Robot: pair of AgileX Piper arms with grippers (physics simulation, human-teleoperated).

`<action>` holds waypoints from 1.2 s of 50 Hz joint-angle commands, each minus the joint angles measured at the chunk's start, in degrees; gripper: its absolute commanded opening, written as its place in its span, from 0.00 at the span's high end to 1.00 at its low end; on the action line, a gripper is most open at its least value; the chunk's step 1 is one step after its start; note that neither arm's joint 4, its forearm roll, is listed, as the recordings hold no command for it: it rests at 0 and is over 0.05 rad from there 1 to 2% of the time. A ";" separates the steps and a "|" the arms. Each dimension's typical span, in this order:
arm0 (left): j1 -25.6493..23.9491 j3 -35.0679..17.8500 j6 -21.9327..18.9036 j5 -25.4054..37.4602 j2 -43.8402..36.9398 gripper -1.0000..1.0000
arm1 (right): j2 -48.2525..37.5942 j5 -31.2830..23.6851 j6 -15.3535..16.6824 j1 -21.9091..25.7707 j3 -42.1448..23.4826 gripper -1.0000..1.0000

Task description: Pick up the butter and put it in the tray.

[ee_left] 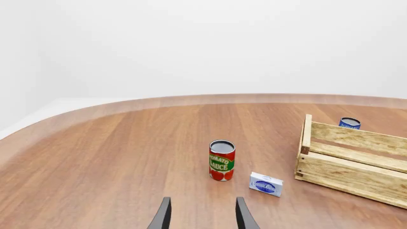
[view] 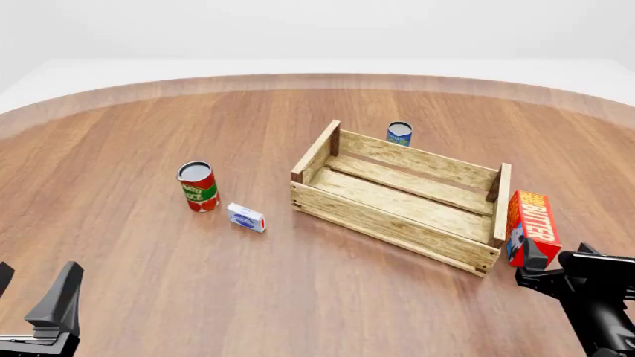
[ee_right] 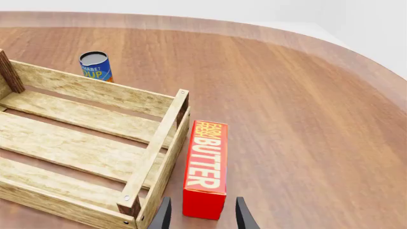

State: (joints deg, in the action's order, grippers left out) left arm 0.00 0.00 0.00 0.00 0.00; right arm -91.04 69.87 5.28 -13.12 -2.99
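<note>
Right gripper (ee_right: 198, 214) is lined up on the butter (ee_right: 207, 167), jaws apart with the carton's near end sitting just between the tips, nothing clamped yet. So this looks like the approach-and-grasp step. The butter lies on the worktop (view: 149, 268) just outside the tray (view: 397, 216), right against its short end, at about 3 o'clock from the crate in the front view. Next move, I'd judge: push in a touch further, close on the carton's narrow sides, lift clear of the low wall, then carry it toward 9 o'clock and set it on the slats. The risk is clipping the corner post.

Left gripper (ee_left: 202, 214) waits at the near left, jaws apart and empty.

The count: one butter, one tray, one tomato sauce can (view: 198, 186), one blue can (view: 399, 134) behind the tray at 12 o'clock, one small white-and-blue box (view: 246, 217).
</note>
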 commanded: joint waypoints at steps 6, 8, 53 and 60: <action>0.00 0.00 0.00 0.00 0.00 0.00 | -2.07 0.01 0.11 0.00 -1.56 0.00; 0.00 0.00 0.00 0.00 0.00 0.00 | -2.43 0.01 0.17 0.01 -1.79 0.00; 0.00 0.00 0.00 0.00 0.00 0.00 | -9.82 0.02 0.74 -0.42 -6.47 0.00; 0.00 0.00 0.00 0.00 0.00 0.00 | -11.52 0.02 0.96 -0.36 -7.25 0.00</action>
State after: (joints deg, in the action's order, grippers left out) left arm 0.00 0.00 0.00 0.00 0.00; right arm -100.64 69.89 6.03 -13.43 -9.28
